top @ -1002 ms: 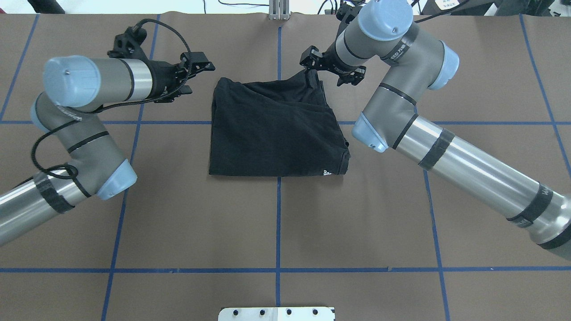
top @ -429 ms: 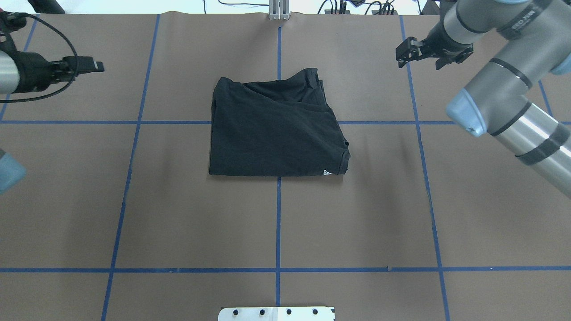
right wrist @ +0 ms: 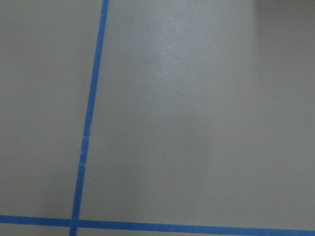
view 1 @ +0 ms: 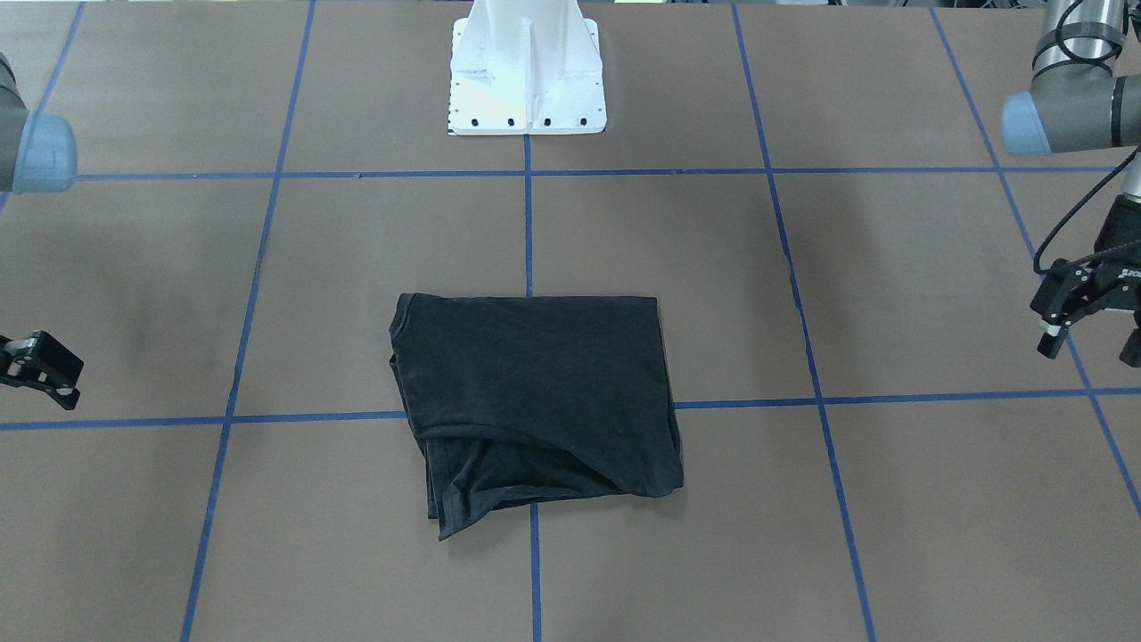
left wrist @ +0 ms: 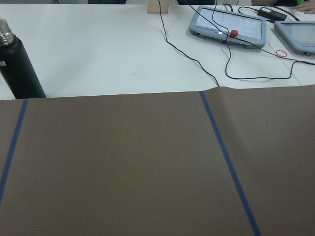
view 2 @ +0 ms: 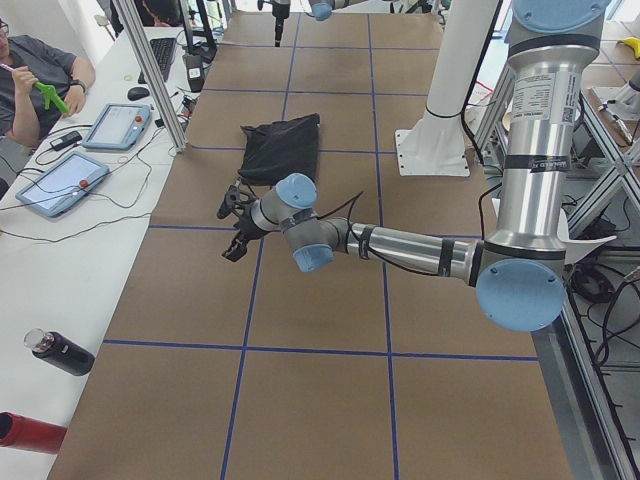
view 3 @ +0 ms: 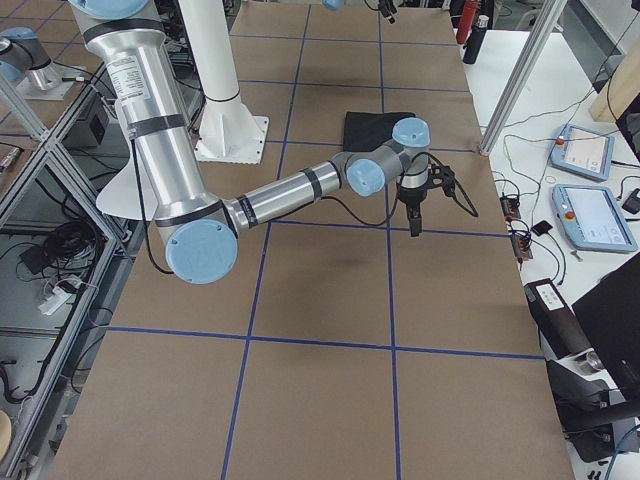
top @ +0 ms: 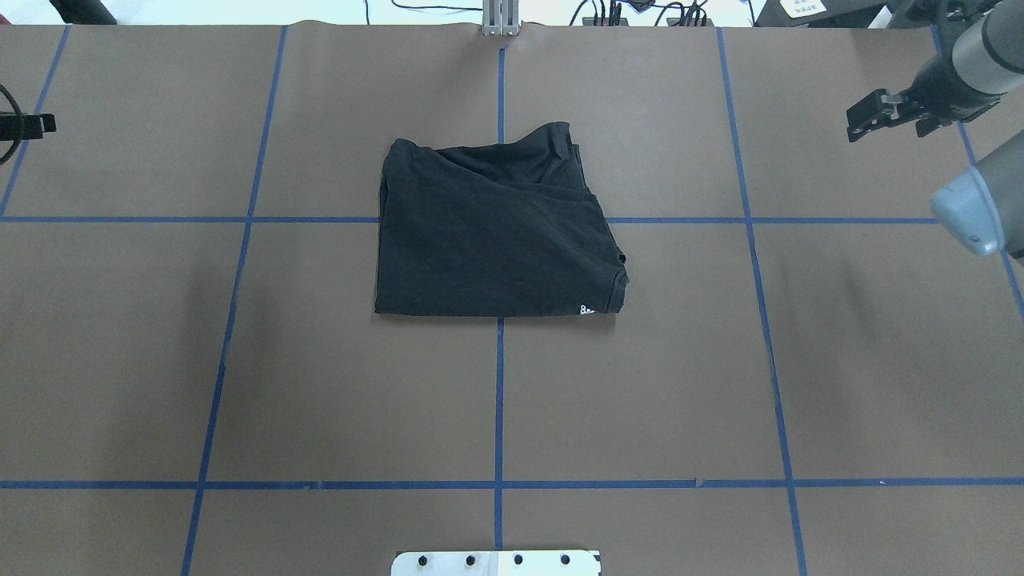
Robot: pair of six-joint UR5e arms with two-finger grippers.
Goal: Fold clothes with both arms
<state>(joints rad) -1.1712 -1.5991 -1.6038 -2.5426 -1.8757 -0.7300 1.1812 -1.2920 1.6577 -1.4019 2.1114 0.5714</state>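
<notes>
We see the black T-shirt [top: 496,240] folded and lying flat on the brown table [top: 320,384]. It sits between the left gripper [view 1: 1091,348] and the right gripper [top: 886,131], well apart from both. Each pincer hangs over the table cover with its jaws spread apart and empty. Blue tape lines [top: 498,400] run beneath them. Ahead of the left pincer, past the table's edge, stand a black bottle [left wrist: 18,66] and a grey pendant [left wrist: 229,24] with a red button, with cables [left wrist: 197,64] trailing beside them. A small white mark [top: 586,310] sits at the shirt's hem corner, too small for us to read.

Left arm [view 2: 420,248], right arm [view 3: 285,192]: grey-silver tubes; light-blue joint caps [view 2: 520,295]; black cables [view 1: 1083,201].
</notes>
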